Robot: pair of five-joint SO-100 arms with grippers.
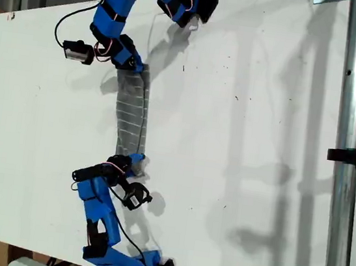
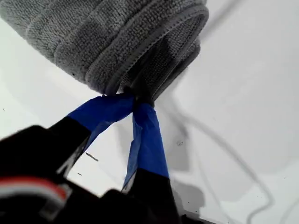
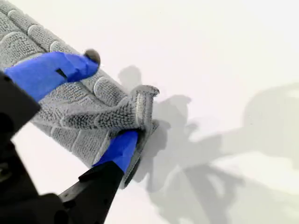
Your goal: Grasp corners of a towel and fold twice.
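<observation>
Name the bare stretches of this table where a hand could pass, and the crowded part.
Bare: the white table between the towel and the metal pole, and the strip toward the exterior view's left edge. Crowded: both towel ends, where my first gripper and my second gripper sit.

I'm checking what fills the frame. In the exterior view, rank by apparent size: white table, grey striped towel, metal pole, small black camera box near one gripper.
1. White table
2. Metal pole, though it may be nearer the camera
3. Grey striped towel
4. Small black camera box
</observation>
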